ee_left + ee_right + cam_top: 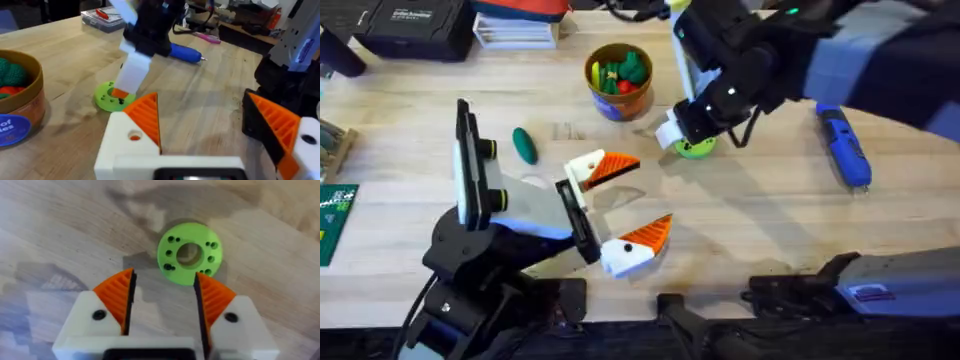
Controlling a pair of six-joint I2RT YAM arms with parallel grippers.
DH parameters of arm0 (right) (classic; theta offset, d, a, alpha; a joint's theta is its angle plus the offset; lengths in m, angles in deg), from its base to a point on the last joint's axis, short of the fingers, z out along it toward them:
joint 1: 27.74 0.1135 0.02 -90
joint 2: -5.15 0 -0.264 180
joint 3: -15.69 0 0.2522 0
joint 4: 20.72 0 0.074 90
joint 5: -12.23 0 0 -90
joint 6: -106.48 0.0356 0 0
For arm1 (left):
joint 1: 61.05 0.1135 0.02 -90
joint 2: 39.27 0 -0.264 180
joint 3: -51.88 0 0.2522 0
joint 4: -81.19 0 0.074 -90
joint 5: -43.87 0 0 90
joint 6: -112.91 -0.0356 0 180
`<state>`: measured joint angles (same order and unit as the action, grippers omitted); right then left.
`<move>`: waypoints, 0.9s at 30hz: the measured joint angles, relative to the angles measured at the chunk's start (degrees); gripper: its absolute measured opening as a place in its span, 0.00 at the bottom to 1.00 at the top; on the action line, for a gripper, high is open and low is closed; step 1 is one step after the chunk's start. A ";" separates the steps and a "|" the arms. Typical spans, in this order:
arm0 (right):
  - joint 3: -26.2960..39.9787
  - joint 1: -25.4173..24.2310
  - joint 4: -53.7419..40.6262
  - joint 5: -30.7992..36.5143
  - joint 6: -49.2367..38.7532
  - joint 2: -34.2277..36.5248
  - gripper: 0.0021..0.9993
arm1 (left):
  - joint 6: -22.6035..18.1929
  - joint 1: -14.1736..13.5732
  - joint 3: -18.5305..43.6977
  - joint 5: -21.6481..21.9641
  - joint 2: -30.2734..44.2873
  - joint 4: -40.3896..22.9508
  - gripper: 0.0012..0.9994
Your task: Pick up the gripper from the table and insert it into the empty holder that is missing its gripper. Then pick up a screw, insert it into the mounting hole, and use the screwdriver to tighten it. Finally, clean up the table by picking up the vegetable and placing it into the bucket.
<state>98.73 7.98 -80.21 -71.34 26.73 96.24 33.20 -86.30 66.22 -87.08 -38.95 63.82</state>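
Note:
My left gripper (653,190) lies low over the table's middle, open, with nothing between its fingers. The orange ribbed gripper (146,117) sits in its white holder (125,150), and the mounting hole (134,136) shows orange inside. My right gripper (164,275) hangs open over a flat green ring (189,253) dotted with small dark holes; I cannot tell whether screws sit in them. The blue screwdriver (845,145) lies at the right. The dark-green vegetable (525,145) lies left of centre. The bucket (620,100) stands at the back, holding several toys.
A dark case (410,25) and a clear parts box (515,30) line the back left edge. Green boards (335,215) lie at the left edge. The right arm's base (860,290) takes up the front right. Bare wood lies between the ring and the screwdriver.

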 joint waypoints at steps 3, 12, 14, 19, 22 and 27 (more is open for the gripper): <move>0.00 0.00 0.05 -0.66 -0.02 1.99 0.58 | 0.02 0.00 0.00 0.00 0.00 0.00 0.99; 0.00 0.00 1.26 -1.40 -0.03 5.83 0.36 | 0.00 0.00 0.00 0.00 0.00 0.00 0.99; 0.00 0.00 1.49 -1.40 -0.03 6.78 0.35 | 0.00 0.00 0.00 0.00 0.00 0.00 0.99; 0.00 0.00 2.73 -1.40 -0.05 8.28 0.35 | 0.00 0.00 0.00 0.00 0.00 0.00 0.99; 0.00 0.00 3.29 -1.42 -0.03 8.41 0.34 | 0.00 0.00 0.00 0.00 0.00 0.00 0.99; 0.00 0.00 3.40 -1.40 -0.03 8.41 0.31 | 0.00 0.00 0.00 0.00 0.00 0.00 0.99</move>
<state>98.73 7.98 -76.80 -72.73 26.70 104.65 33.20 -86.30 66.22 -87.08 -38.95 63.82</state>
